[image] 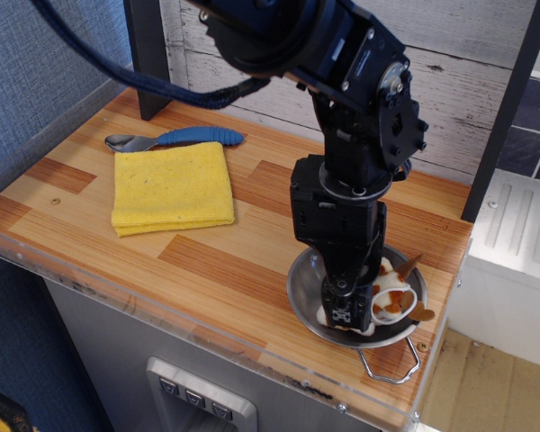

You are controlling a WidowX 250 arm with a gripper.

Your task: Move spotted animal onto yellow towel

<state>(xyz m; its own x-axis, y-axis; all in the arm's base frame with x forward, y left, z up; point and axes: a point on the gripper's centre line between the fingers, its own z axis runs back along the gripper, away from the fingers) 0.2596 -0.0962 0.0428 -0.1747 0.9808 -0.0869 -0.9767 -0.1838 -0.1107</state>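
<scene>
The spotted animal, a white plush with orange-brown patches and a white loop, lies in a metal bowl at the table's front right. My black gripper points down into the bowl, right over the plush's left part, and hides much of it. I cannot tell whether the jaws are open or shut. The yellow towel lies flat at the back left of the table, well apart from the gripper.
A blue-handled spoon lies just behind the towel. A dark post stands at the back left and another at the back right. The wooden table's front edge has a clear plastic lip.
</scene>
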